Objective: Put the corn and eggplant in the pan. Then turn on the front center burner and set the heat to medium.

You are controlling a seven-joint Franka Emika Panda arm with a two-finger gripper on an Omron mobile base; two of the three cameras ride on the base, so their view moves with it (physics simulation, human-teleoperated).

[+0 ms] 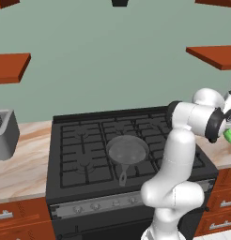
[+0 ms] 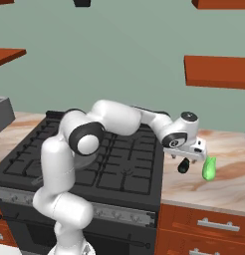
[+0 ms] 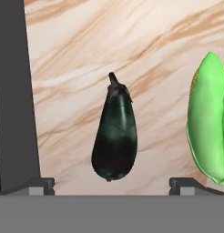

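Now, my worry is the corn (image 3: 208, 123): it lies just beside the eggplant (image 3: 114, 135) on the bench (image 3: 145, 41), right of the stove (image 2: 119, 164), and one finger could push it away if I descend off-centre. The tool (image 2: 193, 162) hangs above the eggplant, jaws apart and empty, with the arm stretched sideways over the stove. The pan (image 1: 127, 151) waits on the front center burner (image 1: 129, 164).
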